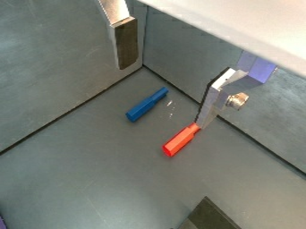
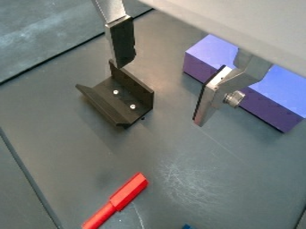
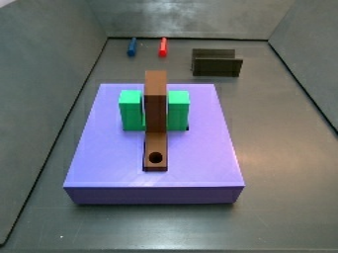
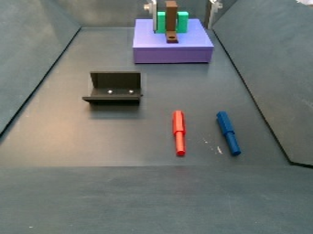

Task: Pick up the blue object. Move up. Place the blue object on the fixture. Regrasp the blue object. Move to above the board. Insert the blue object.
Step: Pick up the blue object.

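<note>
Progress: nothing completed as far as shown; all steps, from pick-up to insertion, remain.
Blue object: slim blue cylindrical peg, smooth plastic, lies flat on the grey floor beside a similar red peg, not touching.
Gripper: two-finger gripper above the floor, jaws released, nothing between the silver plates; well clear of the blue peg.
Fixture: dark notched channel-shaped bracket, matte, unoccupied.
Board: large purple-blue square slab carrying a green block and long brown bar with a round hole, empty.

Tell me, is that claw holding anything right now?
Nothing. The gripper is open and empty; the blue peg and red peg lie on the floor.
</note>
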Controlling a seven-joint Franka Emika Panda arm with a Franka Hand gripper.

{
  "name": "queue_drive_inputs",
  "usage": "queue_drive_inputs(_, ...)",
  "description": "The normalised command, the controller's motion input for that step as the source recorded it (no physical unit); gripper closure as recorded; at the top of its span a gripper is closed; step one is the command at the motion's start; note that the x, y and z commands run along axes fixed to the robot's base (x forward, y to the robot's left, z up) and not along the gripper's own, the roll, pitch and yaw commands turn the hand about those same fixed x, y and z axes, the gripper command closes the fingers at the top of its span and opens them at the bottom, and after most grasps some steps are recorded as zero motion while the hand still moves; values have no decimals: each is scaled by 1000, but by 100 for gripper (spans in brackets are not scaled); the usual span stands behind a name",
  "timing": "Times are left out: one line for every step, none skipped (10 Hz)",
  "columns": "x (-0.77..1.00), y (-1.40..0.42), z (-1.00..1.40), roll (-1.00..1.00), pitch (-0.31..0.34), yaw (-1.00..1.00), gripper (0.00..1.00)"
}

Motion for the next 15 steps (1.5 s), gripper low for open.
queue_drive_inputs(0, 0, -20, 16, 0, 0, 0)
queue_drive_inputs(0, 0, -23, 27, 0, 0, 0)
queue_drive_inputs(14, -29, 0, 0, 0, 0, 0)
queue_drive_inputs(0, 143, -131, 0, -3, -126, 0)
queue_drive_inputs(-154, 406, -260, -19, -74, -231, 0)
queue_drive_inputs(-266, 491, -429, 30, -151, -257, 0)
queue_drive_inputs(-437, 480, -466, 90, -150, -363, 0)
queue_drive_inputs(-454, 417, -426, 53, -140, -334, 0)
queue_drive_inputs(-343, 223, -480, 34, -157, -249, 0)
queue_drive_inputs(-366, 0, -660, 143, -246, -140, 0)
queue_drive_inputs(-246, 0, -640, 116, -229, -137, 0)
queue_drive_inputs(-117, 0, -634, 47, -194, -134, 0)
queue_drive_inputs(-54, 26, -654, 14, -180, -91, 0)
queue_drive_inputs(-40, 63, -600, 0, -156, -86, 0)
queue_drive_inputs(-37, 94, -546, -4, -140, -86, 0)
